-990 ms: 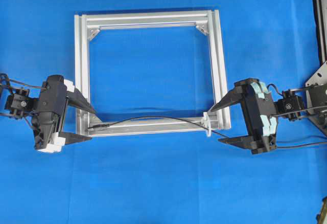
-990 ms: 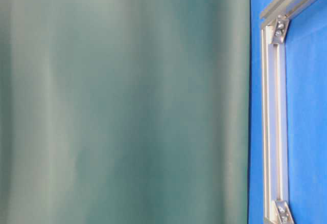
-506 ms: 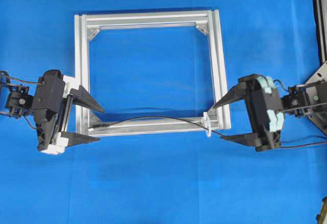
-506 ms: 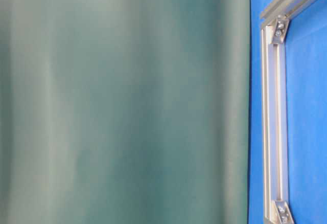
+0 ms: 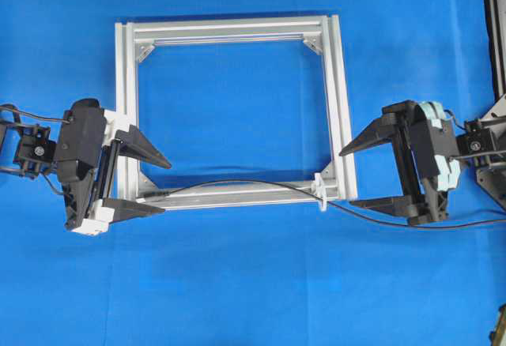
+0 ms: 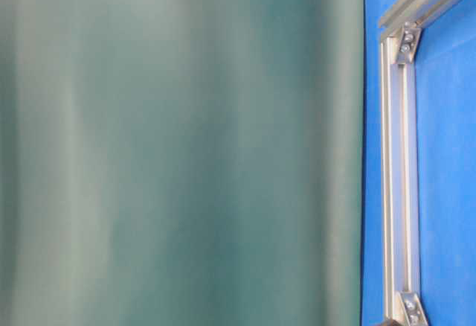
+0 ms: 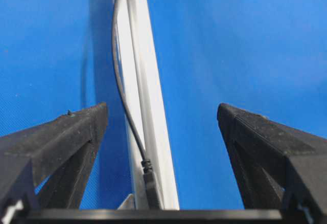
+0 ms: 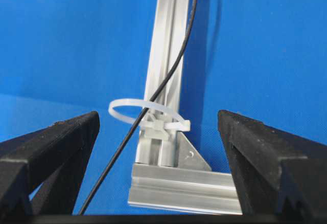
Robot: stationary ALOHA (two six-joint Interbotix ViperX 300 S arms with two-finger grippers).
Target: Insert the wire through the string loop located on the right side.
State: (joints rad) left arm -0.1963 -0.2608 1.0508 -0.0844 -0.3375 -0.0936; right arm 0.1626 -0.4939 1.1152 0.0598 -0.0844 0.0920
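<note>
The wire (image 5: 237, 182), thin and black, lies along the front rail of the silver frame (image 5: 338, 101) on the blue table (image 5: 237, 283), its dark plug end at the frame's front-left corner. It passes through the string loop (image 5: 321, 191), a small white ring standing at the frame's front-right corner, then trails off toward the table's right edge. The left claw (image 5: 162, 184) stands wide at the front-left corner, one finger either side of the rail, holding nothing. The right claw (image 5: 349, 177) stands wide just right of the loop, empty.
</note>
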